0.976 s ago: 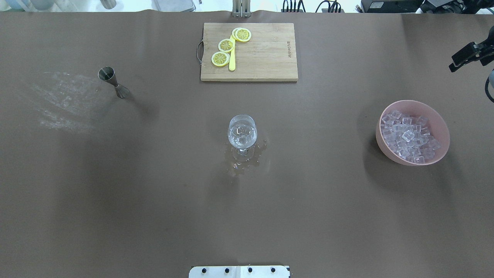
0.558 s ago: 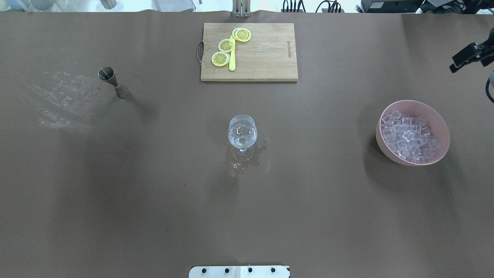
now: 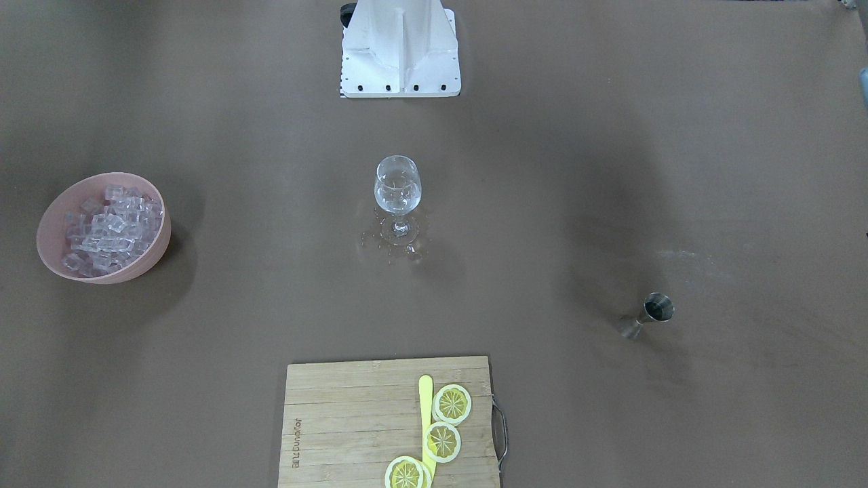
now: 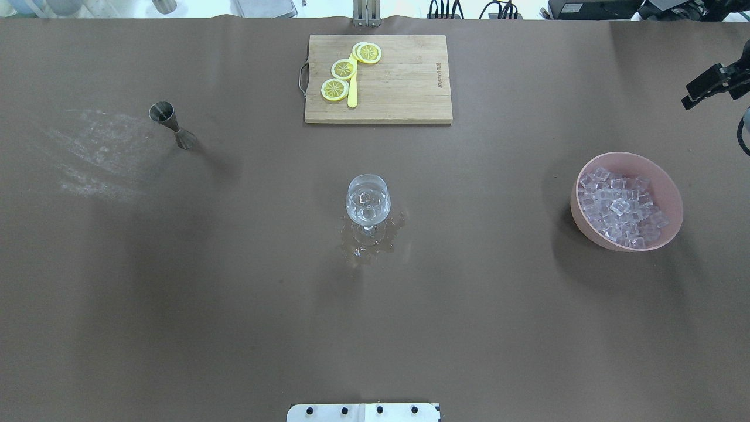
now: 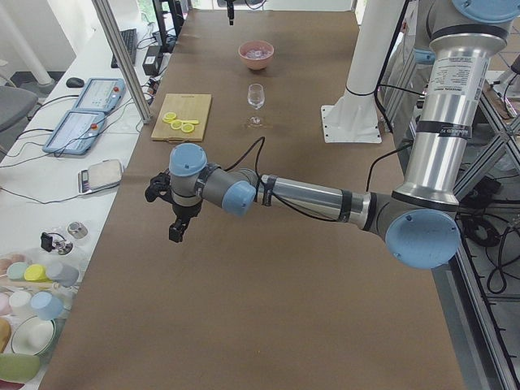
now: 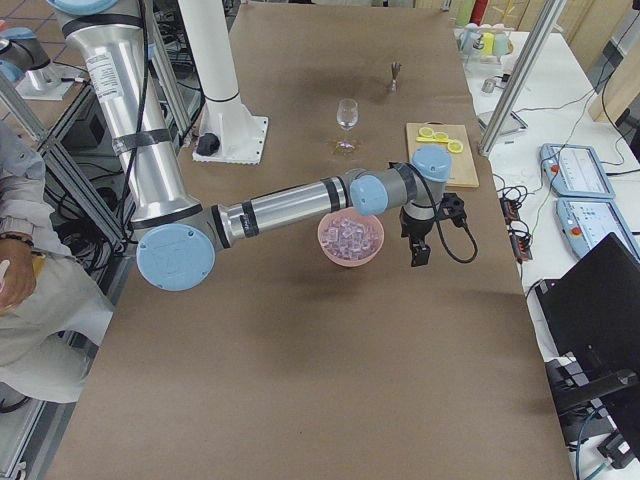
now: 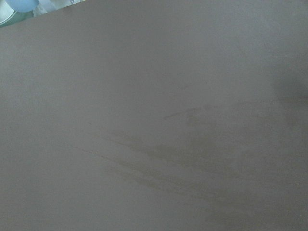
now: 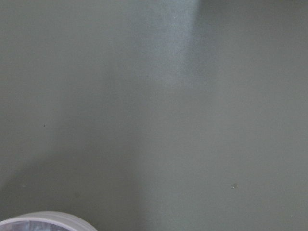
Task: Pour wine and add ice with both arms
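My left gripper [image 5: 175,232] hanging over bare table [image 4: 234,293], my right gripper [image 6: 417,258] hanging just beyond the pink bowl [image 4: 577,214], both fully open, neither touching anything, wine [image 3: 397,198] in the upright wine glass [image 4: 367,199] mid-table, ice [image 4: 618,206] heaped in the bowl.

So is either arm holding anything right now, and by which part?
Nothing, as far as shows. The left gripper and right gripper hang bare over the table; the wine glass and jigger stand alone.
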You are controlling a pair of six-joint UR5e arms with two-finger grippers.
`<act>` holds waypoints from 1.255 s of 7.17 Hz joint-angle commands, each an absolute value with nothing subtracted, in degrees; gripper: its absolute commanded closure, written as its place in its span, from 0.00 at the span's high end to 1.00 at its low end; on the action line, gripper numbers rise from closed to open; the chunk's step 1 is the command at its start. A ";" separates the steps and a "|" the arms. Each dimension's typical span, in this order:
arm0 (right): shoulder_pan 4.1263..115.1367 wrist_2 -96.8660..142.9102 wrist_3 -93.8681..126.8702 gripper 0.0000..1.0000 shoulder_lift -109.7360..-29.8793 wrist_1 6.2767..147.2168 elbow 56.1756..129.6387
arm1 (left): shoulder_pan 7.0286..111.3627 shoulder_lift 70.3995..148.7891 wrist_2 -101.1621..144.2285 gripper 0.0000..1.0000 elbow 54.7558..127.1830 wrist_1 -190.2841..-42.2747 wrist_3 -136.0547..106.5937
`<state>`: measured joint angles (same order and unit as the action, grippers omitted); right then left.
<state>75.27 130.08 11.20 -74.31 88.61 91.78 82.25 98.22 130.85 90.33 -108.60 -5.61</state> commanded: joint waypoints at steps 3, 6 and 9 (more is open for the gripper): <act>73.75 129.99 11.25 1.00 -76.89 88.33 97.98 | 81.21 95.03 130.69 0.98 88.86 -132.11 -21.74; 73.74 129.82 12.83 1.00 -77.69 88.07 99.22 | 78.33 93.43 128.60 0.98 83.32 -157.10 -28.35; 73.65 129.73 16.76 1.00 -79.62 87.36 102.12 | 67.79 94.39 114.84 0.97 83.15 -168.55 -33.04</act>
<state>73.71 129.74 14.47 -78.57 87.51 101.00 71.83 94.26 121.01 83.37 -164.37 -31.99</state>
